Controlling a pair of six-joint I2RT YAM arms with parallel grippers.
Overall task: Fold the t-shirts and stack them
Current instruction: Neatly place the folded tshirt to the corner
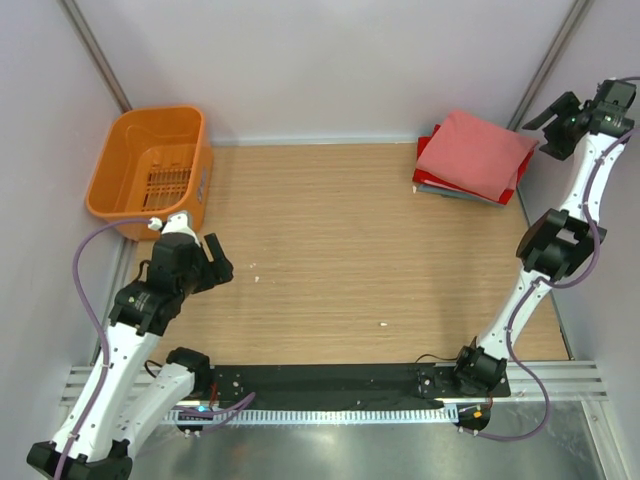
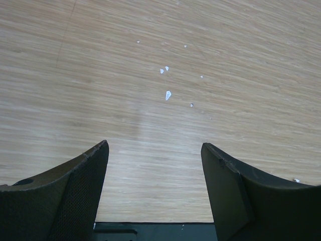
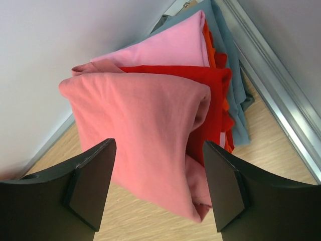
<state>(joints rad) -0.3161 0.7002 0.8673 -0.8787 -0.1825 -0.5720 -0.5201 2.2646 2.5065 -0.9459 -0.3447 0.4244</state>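
Observation:
A stack of folded t-shirts sits at the table's far right corner. The salmon-pink shirt (image 1: 478, 152) lies folded on top, over a bright red one (image 1: 424, 158) and a grey one (image 1: 455, 193). In the right wrist view the salmon-pink shirt (image 3: 145, 130) tops the red one (image 3: 210, 95), a pale pink one (image 3: 170, 47) and a grey one (image 3: 228, 45). My right gripper (image 1: 540, 122) (image 3: 158, 188) is open and empty, raised beside the stack's right side. My left gripper (image 1: 218, 262) (image 2: 154, 186) is open and empty over bare wood at the left.
An orange slotted basket (image 1: 150, 170) stands at the far left corner, just behind my left arm. White crumbs (image 2: 168, 94) dot the wooden table (image 1: 330, 250). Grey walls enclose the table; a metal rail (image 3: 273, 85) runs along the right edge.

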